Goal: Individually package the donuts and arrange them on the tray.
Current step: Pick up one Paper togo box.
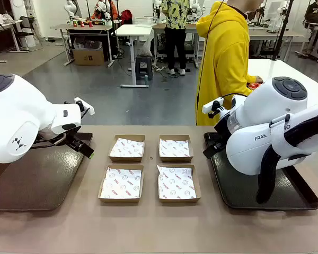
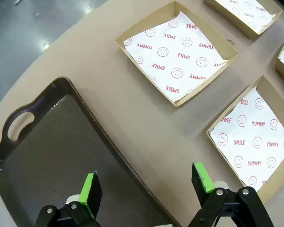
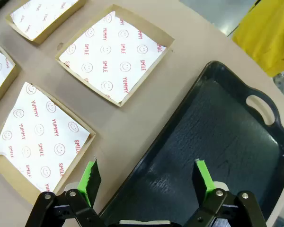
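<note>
No donut shows plainly; something red [image 1: 253,84] lies by the person's hand on the white table behind, too small to tell. A dark tray [image 1: 37,182] lies at the table's left and another dark tray [image 1: 244,193] at its right, both bare. My left gripper [image 1: 84,148] hangs open over the left tray's inner edge [image 2: 52,156], green pads [image 2: 91,187] wide apart with nothing between them. Over the right tray's inner edge [image 3: 217,137], my right gripper [image 1: 211,151] stands open and empty, its pads [image 3: 201,175] wide apart.
Between the trays sit several paper-lined cardboard boxes, among them a far left box [image 1: 126,147], a far right box [image 1: 175,147] and a near left box [image 1: 121,183]. A person in a yellow hoodie [image 1: 225,58] stands at the far side, turned toward the white table [image 1: 286,71].
</note>
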